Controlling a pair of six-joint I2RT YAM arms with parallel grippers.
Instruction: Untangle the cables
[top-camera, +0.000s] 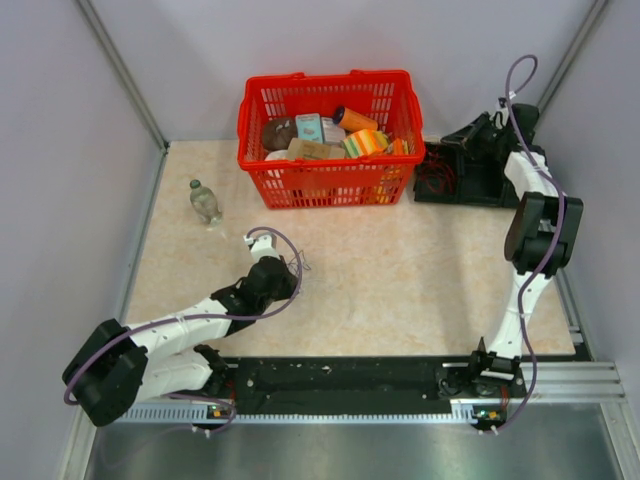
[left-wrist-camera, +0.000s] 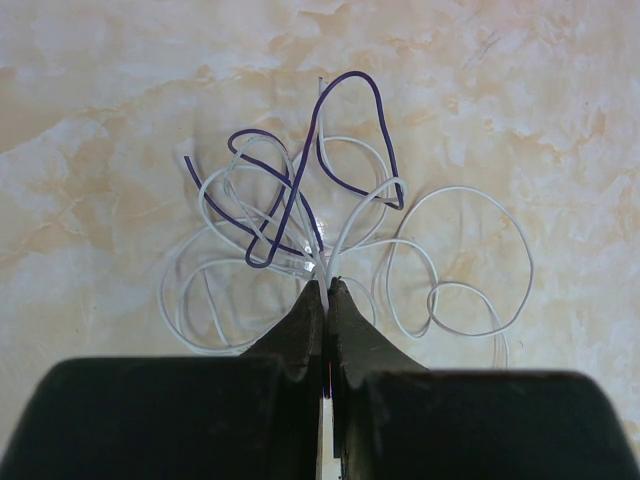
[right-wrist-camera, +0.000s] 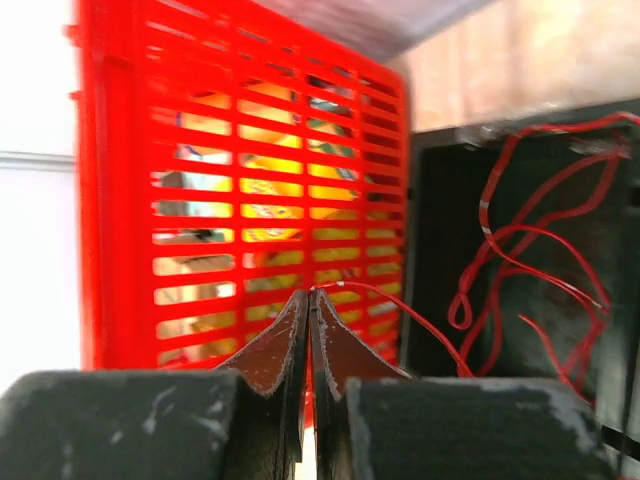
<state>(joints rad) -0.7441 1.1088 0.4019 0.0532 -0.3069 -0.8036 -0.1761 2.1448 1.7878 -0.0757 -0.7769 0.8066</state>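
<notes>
Two white robot arms work over a beige marbled table (top-camera: 400, 280). A loose tangle of thin cables (left-wrist-camera: 310, 235) lies on the table in front of the left arm. Most are white wire loops spreading left and right, with one purple wire (left-wrist-camera: 385, 130) looping up through them. The left gripper (left-wrist-camera: 326, 285) is at the near edge of this tangle, its two dark jaws pressed together, with a white wire (left-wrist-camera: 322, 272) running down into the tips and pinched there. The right arm reaches to the far right corner of the table, where a black tray (top-camera: 465, 165) sits just beside a red plastic basket (top-camera: 330, 185) holding packaged groceries. More thin red wires (right-wrist-camera: 500, 250) lie coiled inside the black tray. The right gripper (right-wrist-camera: 309, 295) is also closed tight, and a single red wire (right-wrist-camera: 400, 305) leads from its tips down toward the coils in the tray. A small clear bottle (top-camera: 205, 201) stands upright on the table, left of the basket and well apart from the cables.
</notes>
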